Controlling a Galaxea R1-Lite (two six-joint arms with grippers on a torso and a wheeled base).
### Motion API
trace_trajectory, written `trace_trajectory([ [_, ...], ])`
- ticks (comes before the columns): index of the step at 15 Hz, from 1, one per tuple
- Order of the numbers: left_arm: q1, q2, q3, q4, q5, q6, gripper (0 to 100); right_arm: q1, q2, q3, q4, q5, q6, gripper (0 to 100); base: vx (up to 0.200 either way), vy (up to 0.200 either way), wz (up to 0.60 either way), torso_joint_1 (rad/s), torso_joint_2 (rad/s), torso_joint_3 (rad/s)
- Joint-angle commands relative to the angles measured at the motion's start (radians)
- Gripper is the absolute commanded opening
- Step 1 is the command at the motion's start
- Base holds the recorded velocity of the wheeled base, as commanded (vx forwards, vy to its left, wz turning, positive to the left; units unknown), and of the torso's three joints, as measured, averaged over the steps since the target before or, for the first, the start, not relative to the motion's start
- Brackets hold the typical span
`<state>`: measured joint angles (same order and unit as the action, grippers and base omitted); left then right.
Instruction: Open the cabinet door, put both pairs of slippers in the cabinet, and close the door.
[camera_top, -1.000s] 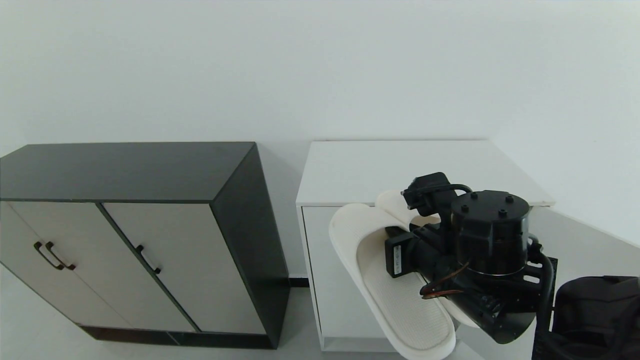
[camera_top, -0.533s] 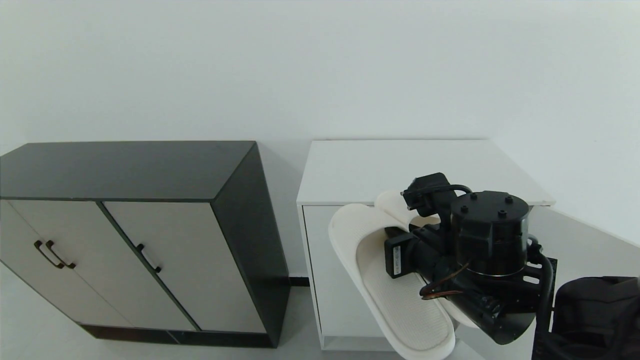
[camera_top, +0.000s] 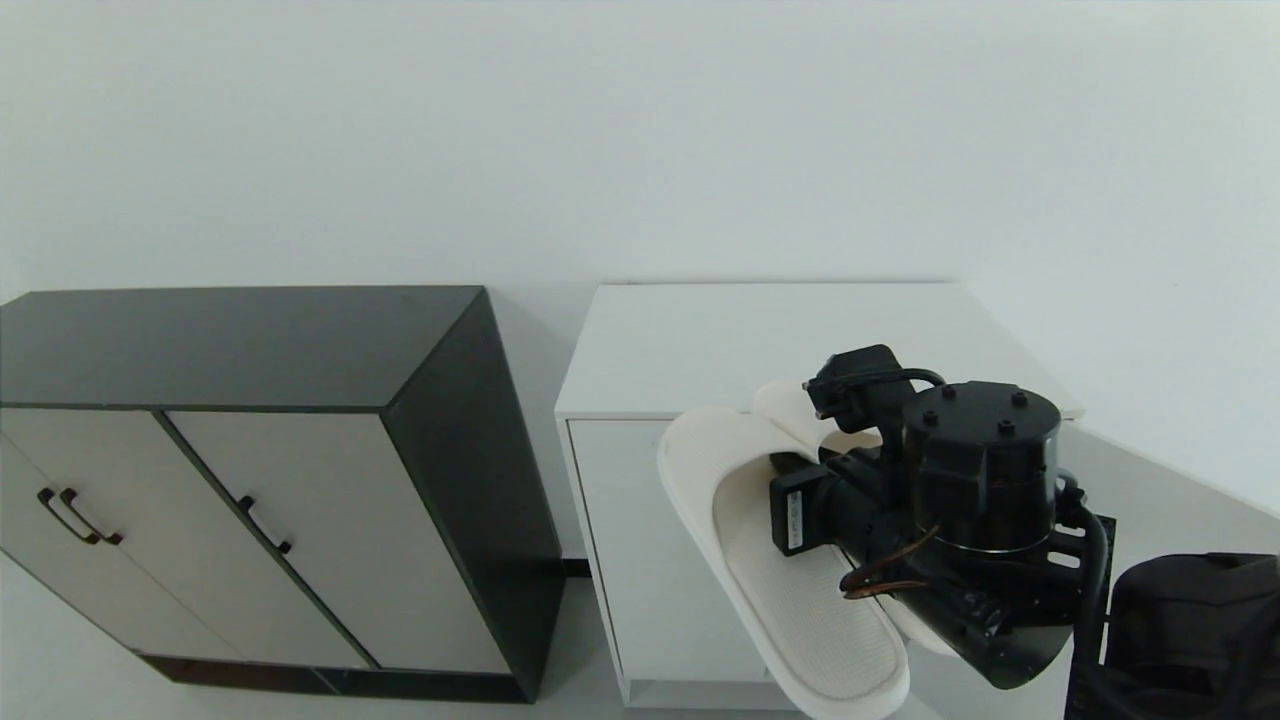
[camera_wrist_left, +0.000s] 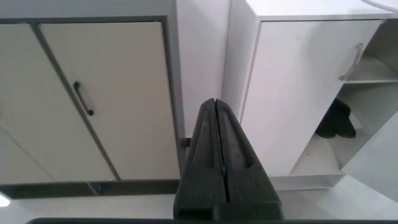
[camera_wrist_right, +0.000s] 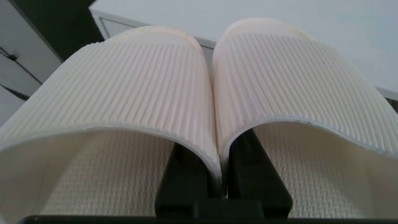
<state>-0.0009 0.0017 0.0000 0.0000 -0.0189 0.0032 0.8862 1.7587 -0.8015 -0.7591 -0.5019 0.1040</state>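
R gripper (camera_wrist_right: 221, 174): clamped on cream slippers (camera_wrist_right: 143, 87), pair held before white cabinet (camera_top: 700, 340). L gripper (camera_wrist_left: 216, 137): fingers together, empty.

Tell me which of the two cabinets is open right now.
The white cabinet: its shelves show, with dark slippers inside. The black-framed cabinet beside it has its visible doors shut.

Black left pincer (camera_wrist_left: 214, 109); black right arm (camera_top: 980, 470), perhaps copper-coloured cable (camera_top: 885, 572).

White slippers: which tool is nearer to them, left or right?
Right. The right tool is shut on the white slippers; the left tool, shut, is apart, before the white cabinet.
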Motion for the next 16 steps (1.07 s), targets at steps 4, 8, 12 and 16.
trace_trajectory([
  [4,-0.001,0.000,0.000,0.000,0.001,0.000,0,0.000,0.002,0.004,0.000,0.000,0.000,0,0.000,-0.200,0.00,0.005,0.00,-0.001],
  [8,-0.001,0.000,0.000,0.000,-0.001,0.000,0,0.000,0.001,0.004,0.000,0.000,0.000,0,0.000,-0.200,0.00,0.001,0.00,0.004],
  [12,-0.001,0.000,0.000,0.000,-0.001,-0.003,0,0.000,0.001,0.008,0.000,0.000,-0.001,0,0.000,-0.100,0.00,0.002,0.00,-0.001],
  [16,-0.001,0.000,0.000,0.000,-0.001,-0.003,0,-0.001,-0.001,0.015,0.000,-0.001,0.000,0,0.000,0.000,0.00,0.000,0.00,0.000],
])
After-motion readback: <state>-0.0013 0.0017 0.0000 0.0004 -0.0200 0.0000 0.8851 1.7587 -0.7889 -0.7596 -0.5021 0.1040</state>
